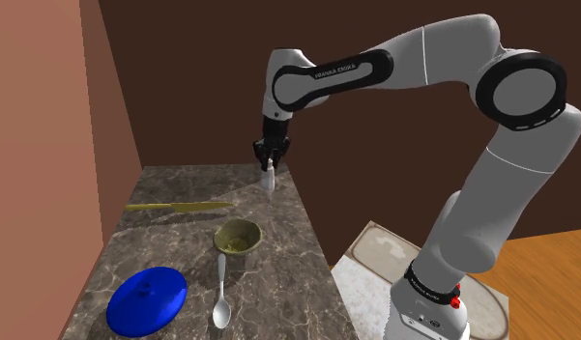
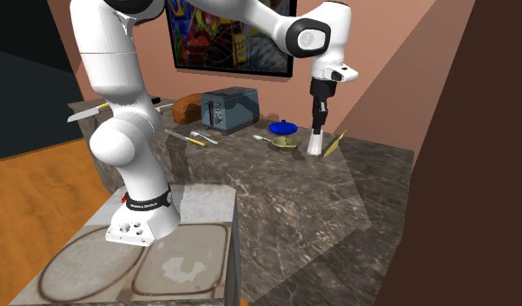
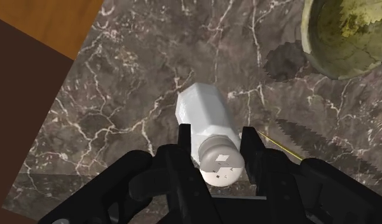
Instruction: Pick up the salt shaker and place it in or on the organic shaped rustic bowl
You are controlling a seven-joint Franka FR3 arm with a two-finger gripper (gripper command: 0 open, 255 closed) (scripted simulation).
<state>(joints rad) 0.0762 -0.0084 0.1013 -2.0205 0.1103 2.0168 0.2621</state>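
The gripper [image 3: 218, 133] clenches its black fingers [image 3: 183, 153] on the neck of the salt shaker [image 3: 205, 114], one on either side, just under the cap. The shaker is white, with a faceted body and a rounded, perforated cap, and hangs base-down over the dark marbled counter [image 3: 119, 95]. A straight, firmly held lift seems wisest before swinging toward the olive, rough-rimmed bowl [image 3: 308, 44], well beyond the fingertips.

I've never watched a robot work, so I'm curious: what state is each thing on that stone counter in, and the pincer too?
pincer: shut on the salt shaker
salt shaker: upright, clasped just below its cap
bowl: upright, nothing inside
spoon: lying flat beside the bowl
knife: standing on its edge
blue lid: lying flat
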